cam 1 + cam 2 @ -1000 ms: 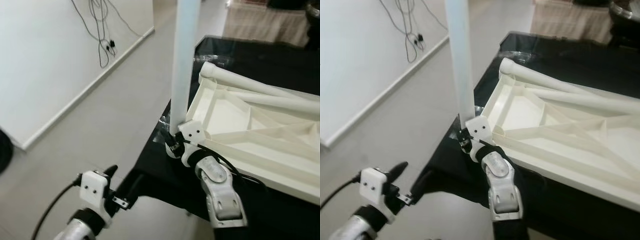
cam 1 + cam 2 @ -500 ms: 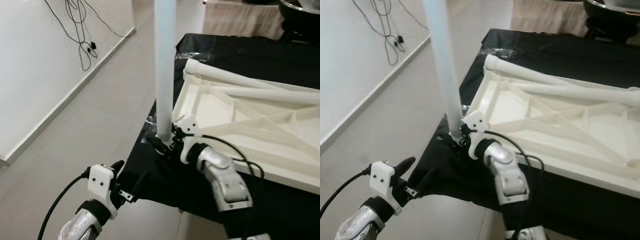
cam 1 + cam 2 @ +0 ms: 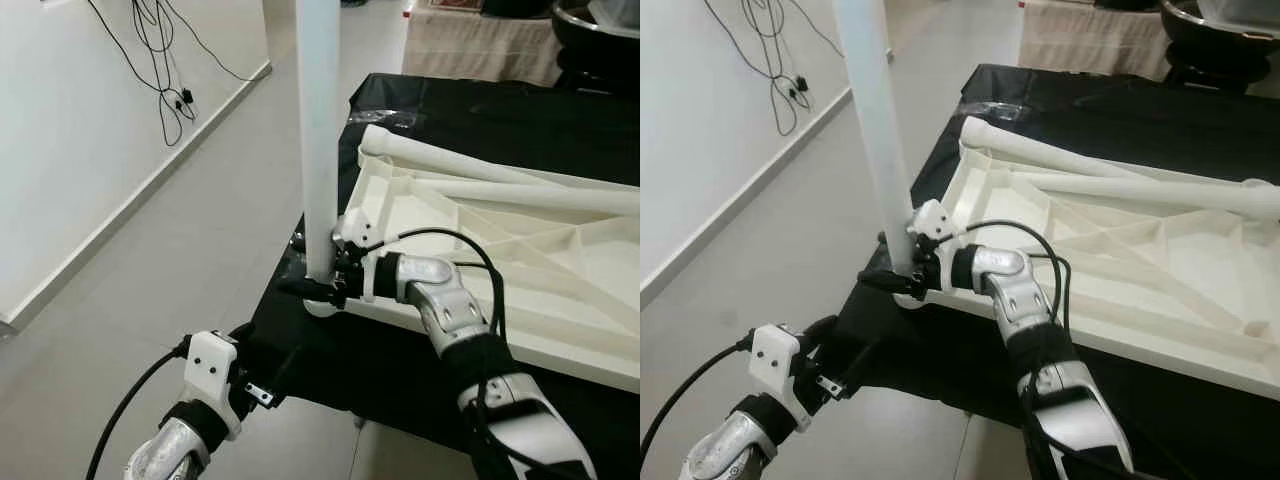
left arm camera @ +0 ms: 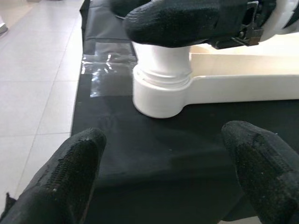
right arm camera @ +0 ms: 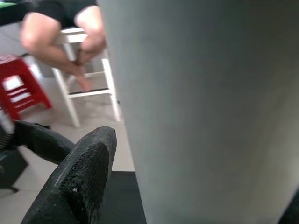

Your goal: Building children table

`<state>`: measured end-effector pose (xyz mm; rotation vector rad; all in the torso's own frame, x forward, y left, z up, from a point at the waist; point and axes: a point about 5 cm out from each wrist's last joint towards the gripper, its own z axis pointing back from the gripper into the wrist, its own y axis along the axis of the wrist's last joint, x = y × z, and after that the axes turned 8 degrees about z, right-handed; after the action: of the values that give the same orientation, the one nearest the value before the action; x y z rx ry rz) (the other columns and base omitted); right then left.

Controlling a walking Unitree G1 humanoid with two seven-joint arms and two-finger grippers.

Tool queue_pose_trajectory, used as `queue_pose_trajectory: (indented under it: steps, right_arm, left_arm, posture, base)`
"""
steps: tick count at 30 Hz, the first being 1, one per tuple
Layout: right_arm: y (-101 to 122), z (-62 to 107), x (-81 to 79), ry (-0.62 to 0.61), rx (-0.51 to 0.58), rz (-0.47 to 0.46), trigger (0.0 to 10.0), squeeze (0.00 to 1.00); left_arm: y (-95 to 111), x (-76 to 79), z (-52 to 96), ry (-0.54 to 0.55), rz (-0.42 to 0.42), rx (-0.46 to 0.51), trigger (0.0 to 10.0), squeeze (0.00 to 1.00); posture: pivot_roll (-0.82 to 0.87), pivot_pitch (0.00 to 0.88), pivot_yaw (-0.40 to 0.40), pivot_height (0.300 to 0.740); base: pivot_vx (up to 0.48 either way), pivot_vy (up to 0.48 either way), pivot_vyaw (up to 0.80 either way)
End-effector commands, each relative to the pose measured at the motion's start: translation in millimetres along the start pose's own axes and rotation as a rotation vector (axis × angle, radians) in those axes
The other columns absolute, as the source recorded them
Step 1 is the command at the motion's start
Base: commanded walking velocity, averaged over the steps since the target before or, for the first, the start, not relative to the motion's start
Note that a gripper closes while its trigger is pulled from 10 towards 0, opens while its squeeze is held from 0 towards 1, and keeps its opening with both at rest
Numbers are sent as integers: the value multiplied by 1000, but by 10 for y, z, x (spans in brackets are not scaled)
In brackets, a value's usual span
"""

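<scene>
My right end effector (image 3: 322, 288) was open around the bottom of the white table leg (image 3: 320, 140), which stood upright in the corner socket of the upside-down table frame (image 3: 470, 240), center of frame on the black tabletop (image 3: 330, 350). My left end effector (image 3: 262, 362) hung released, lower left, by the tabletop's edge.

Bright, even indoor light – soft shadows, wrist close-ups blurred
</scene>
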<state>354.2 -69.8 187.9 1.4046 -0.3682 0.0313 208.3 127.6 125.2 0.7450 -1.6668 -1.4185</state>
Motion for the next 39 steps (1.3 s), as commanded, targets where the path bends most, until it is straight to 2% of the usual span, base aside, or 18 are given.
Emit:
queue_pose_trajectory:
  steps: [1,5,6,8,9,18,20,21,22,24,26,27,28,29,31,32,33,39]
  right_arm:
    - [9,-136,-76,118,18,-2,10000,0]
    - [2,-175,-72,185,23,-19,10000,0]
    - [-8,-196,-69,182,17,-19,4392,0]
    - [-16,-210,-66,179,12,-19,4392,0]
    - [-18,-239,-58,164,27,-30,0,0]
    - [-98,-163,-55,129,56,-42,0,0]
    - [-134,-92,-41,84,53,-36,0,0]
    - [-194,-5,-20,-13,26,-18,0,0]
    - [-194,-5,-20,-13,26,-18,0,0]
    - [-291,113,-11,-175,-16,-19,0,0]
    - [-449,215,-100,-511,-117,-75,0,0]
    - [-506,303,-245,-757,-197,-108,0,0]
    - [-530,422,-352,-935,-260,-131,0,0]
    - [-530,422,-352,-935,-260,-131,0,0]
    - [-508,446,-641,-962,-309,-104,0,0]
    - [-480,405,-664,-921,-295,-72,0,0]
    - [-447,383,-633,-906,-276,-43,0,0]
    - [-477,306,-523,-889,-262,-70,0,0]
  left_arm:
    - [-9,41,32,0,-7,-4,10000,0]
    - [-5,80,66,2,-1,-4,10000,0]
    - [-7,87,82,4,0,-7,10000,0]
    - [-8,91,92,5,1,-9,10000,0]
    - [-8,107,127,9,2,-14,10000,0]
    - [-3,118,146,9,12,-16,10000,0]
    - [-6,118,141,12,21,-13,10000,0]
    - [-10,117,138,14,30,-10,10000,0]
    - [-10,117,138,14,30,-10,10000,0]
    - [-15,110,133,16,39,-8,10000,0]
    - [-15,87,125,8,39,-11,10000,0]
    - [-11,68,117,5,39,-12,10000,0]
    - [-8,57,111,3,40,-12,10000,0]
    - [-8,57,111,3,40,-12,10000,0]
    - [-4,41,83,-3,43,-11,10000,0]
    - [-9,26,73,-4,45,-12,10000,0]
    - [-15,9,65,-4,48,-12,10000,0]
    - [-14,-7,38,-9,48,-14,10000,0]
  posture:
    - [181,171,-11,740]
    - [191,185,-12,740]
    - [201,197,-9,740]
    - [201,197,-9,740]
    - [201,211,-3,740]
    - [176,220,7,740]
    - [135,223,8,740]
    - [121,220,6,740]
    - [121,220,6,740]
    - [96,215,4,740]
    - [82,210,5,740]
    - [62,214,16,740]
    - [62,214,16,740]
    - [62,214,16,740]
    - [57,206,30,740]
    - [37,191,45,740]
    - [37,191,45,740]
    - [45,179,50,740]
  base:
    - [0,0,0]
    - [0,0,0]
    - [0,0,0]
    - [0,0,0]
    - [0,0,0]
    - [0,0,0]
    - [0,0,0]
    - [0,0,0]
    - [0,0,0]
    - [0,0,0]
    - [0,0,0]
    - [0,0,0]
    - [0,0,0]
    - [0,0,0]
    - [0,0,0]
    - [0,0,0]
    - [0,0,0]
    - [0,0,0]
